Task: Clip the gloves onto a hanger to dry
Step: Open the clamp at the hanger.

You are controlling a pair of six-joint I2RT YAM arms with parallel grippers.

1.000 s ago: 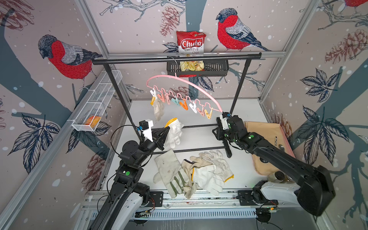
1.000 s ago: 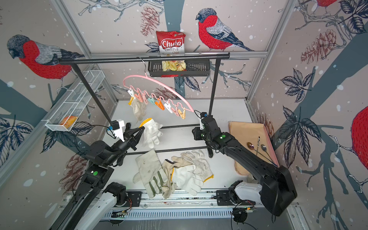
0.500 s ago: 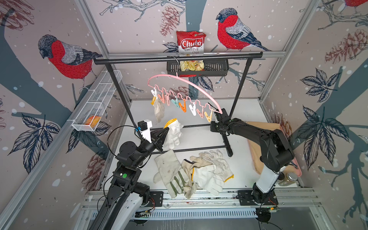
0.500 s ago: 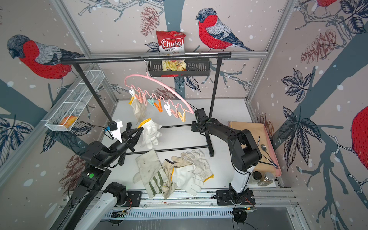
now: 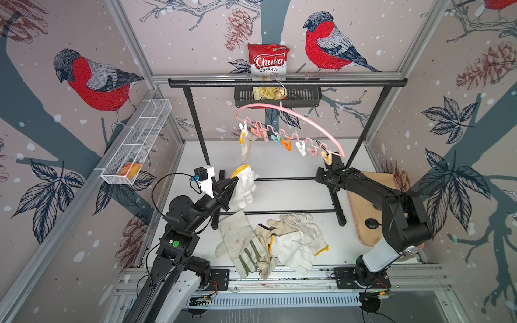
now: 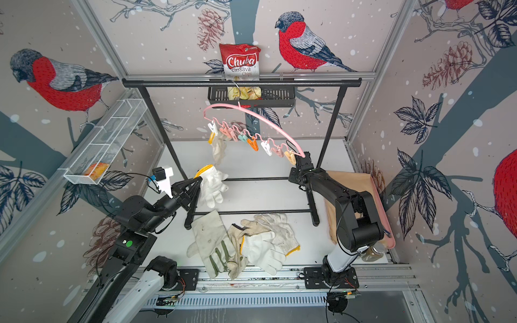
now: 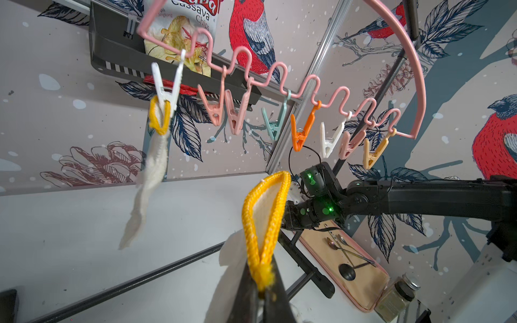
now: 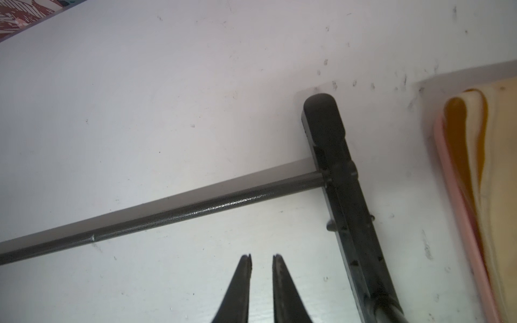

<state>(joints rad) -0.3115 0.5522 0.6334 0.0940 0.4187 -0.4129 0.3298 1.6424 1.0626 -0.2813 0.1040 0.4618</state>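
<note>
The left claw (image 5: pixel 234 180) is clamped on the yellow cuff of a knit glove (image 5: pixel 246 187), held in the air below the pink hanger (image 5: pixel 293 112) and apart from its pegs; in its wrist view the cuff loop looms large and the glove's fingers are hidden. The hanger hangs from the black rack (image 5: pixel 288 83); a hung glove (image 5: pixel 246 148) dangles from the white peg (image 5: pixel 242 129) at the end nearer the left arm, blurred in the wrist view. The right claw (image 8: pixel 262 258) has its jaws a little apart with nothing between them; from above its tips are lost against the dark wrist near the beige peg (image 5: pixel 326 159). The pile of gloves (image 5: pixel 279 246) lies overlapped on the table (image 5: pixel 279 165); I can't count them.
</note>
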